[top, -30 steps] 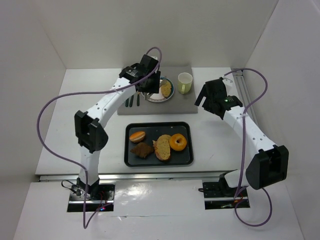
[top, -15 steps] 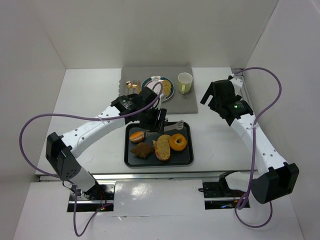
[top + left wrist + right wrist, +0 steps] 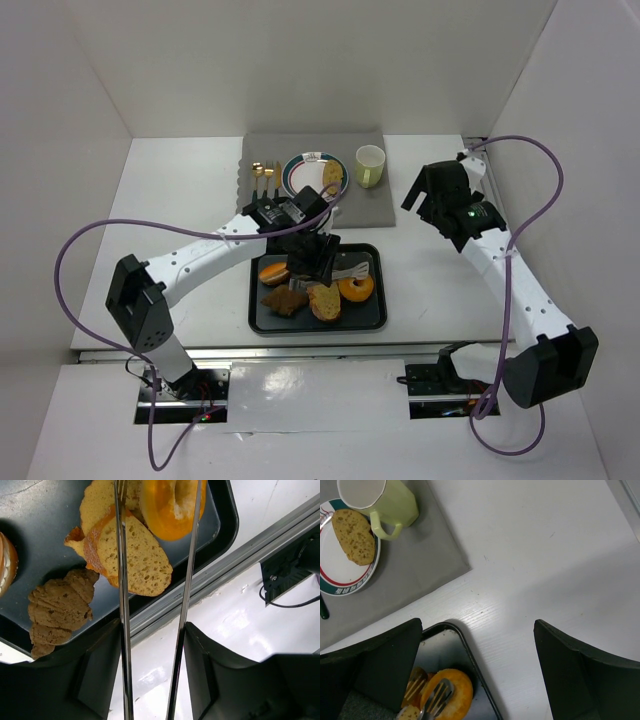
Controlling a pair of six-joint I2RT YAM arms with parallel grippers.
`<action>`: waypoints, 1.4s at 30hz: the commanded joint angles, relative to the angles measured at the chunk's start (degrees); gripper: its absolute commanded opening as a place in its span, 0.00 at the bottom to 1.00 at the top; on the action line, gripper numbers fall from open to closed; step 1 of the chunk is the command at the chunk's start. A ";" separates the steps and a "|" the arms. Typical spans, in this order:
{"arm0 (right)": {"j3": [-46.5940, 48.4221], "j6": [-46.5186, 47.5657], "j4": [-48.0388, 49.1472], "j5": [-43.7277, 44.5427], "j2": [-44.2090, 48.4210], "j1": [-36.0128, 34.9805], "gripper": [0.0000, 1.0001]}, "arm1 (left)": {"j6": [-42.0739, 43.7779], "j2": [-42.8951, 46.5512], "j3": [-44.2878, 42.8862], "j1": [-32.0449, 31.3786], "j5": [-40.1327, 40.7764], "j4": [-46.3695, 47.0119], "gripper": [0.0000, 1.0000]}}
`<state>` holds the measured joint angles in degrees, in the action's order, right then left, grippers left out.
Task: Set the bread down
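On the black tray (image 3: 370, 320) lies a tan bread slice (image 3: 325, 300), between a brown croissant (image 3: 283, 300) and an orange donut (image 3: 356, 288). My left gripper (image 3: 312, 258) hangs over them, holding metal tongs (image 3: 187, 555). In the left wrist view the tong arms stand apart: one crosses the bread slice (image 3: 135, 555), the other runs past the donut (image 3: 170, 505). A second bread slice (image 3: 332, 177) rests on the round plate (image 3: 305, 170). My right gripper (image 3: 420, 195) is open and holds nothing, above the table right of the mat.
A grey mat (image 3: 380, 210) at the back carries the plate, a pale green mug (image 3: 370, 165) and gold cutlery (image 3: 264, 172). A glazed bun (image 3: 273, 272) sits at the tray's left. White walls close in the table on three sides.
My left arm has swung with the tongs from the plate down to the tray and now sits over the bread slice. The right arm rose slightly, then stayed put.
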<state>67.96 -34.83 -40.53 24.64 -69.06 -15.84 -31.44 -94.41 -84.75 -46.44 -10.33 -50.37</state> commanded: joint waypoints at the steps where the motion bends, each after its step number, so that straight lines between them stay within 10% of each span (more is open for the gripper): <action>1: -0.20 0.11 1.06 1.02 1.21 -0.07 1.00 | 1.73 0.63 -2.44 -0.23 -0.04 -1.57 0.62; 10: -0.73 0.11 1.68 0.41 0.15 -0.07 1.00 | 4.01 -3.15 -7.35 -1.28 -0.04 -6.48 0.48; 21: 0.41 0.64 2.74 -0.12 -1.52 0.45 1.00 | 5.16 -3.67 -18.16 -0.68 6.28 -14.13 0.00; 42: 3.58 1.17 3.18 -2.40 -3.63 0.45 1.00 | -2.92 -5.94 -16.40 29.12 14.72 20.05 0.06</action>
<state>68.31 -34.39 -38.96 22.76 -72.58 -15.70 -32.97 -96.53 -98.56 -18.02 4.08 -40.10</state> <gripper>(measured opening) 0.997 0.413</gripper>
